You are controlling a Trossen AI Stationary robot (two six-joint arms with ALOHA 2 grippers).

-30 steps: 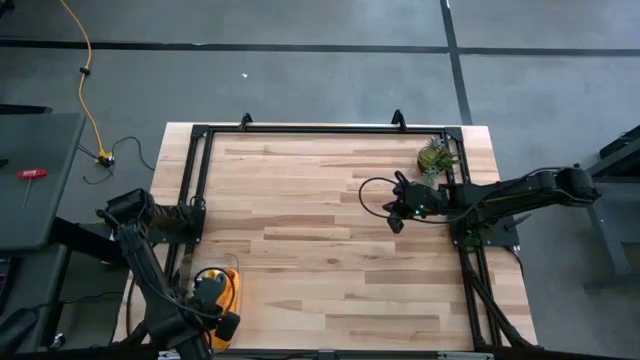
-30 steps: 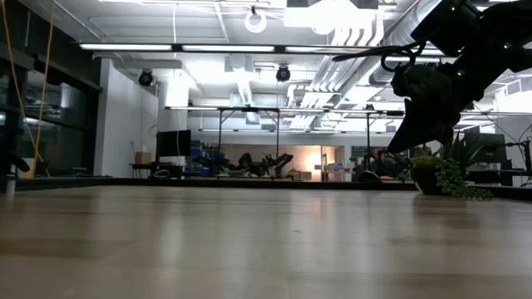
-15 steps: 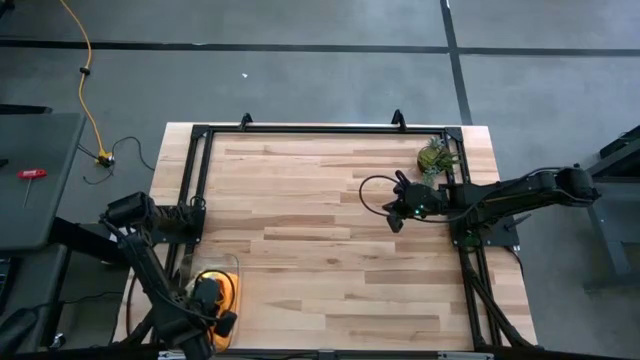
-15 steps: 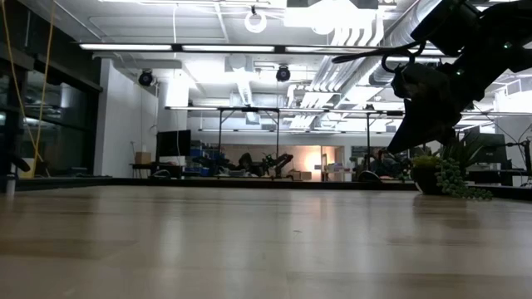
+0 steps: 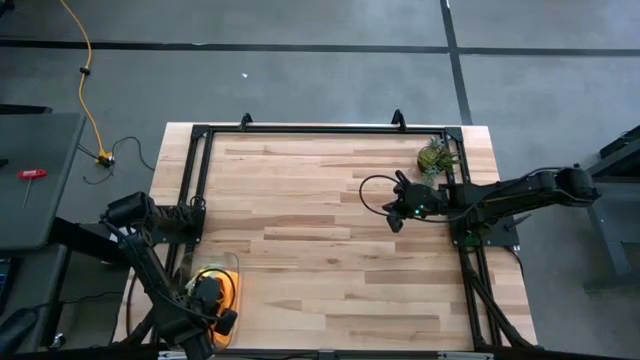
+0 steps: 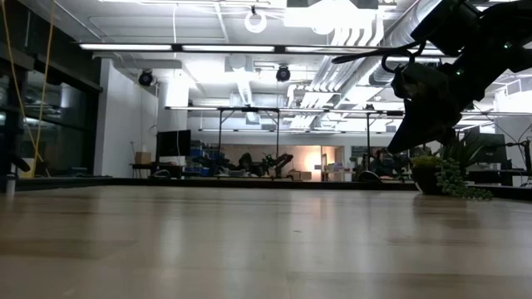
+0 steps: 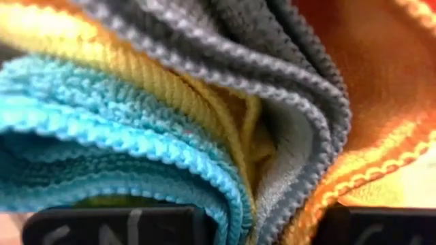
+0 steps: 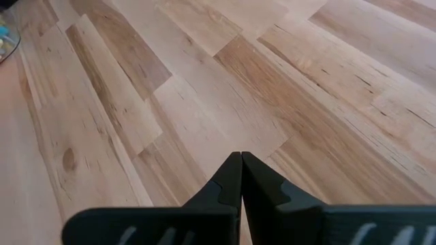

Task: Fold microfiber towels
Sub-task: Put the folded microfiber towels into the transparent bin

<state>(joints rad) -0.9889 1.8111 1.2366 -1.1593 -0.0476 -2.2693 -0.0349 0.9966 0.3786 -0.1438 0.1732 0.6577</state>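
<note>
I see bunched teal (image 7: 102, 129), yellow (image 7: 197, 95), grey (image 7: 272, 75) and orange microfiber towels (image 7: 381, 88) in the clear plastic tray (image 5: 222, 262); my left gripper (image 5: 205, 297) presses into them, grip unclear. My right gripper (image 8: 240, 178), closed empty, hovers beside the spiky green plant (image 5: 433, 156).

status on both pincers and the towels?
Left pincer down in the tray, finger spacing unclear, nosed into bunched towels. Right pincer shut, empty, above bare table. Nothing folded yet.

The left gripper (image 5: 208, 300) covers most of the towel pile (image 5: 226, 290) in the clear tray (image 5: 215, 262); its fingers' spacing cannot be told. Close up, the teal towel (image 7: 102, 150), grey towel (image 7: 286, 82) and orange towel (image 7: 381, 102) run off every edge.
</note>
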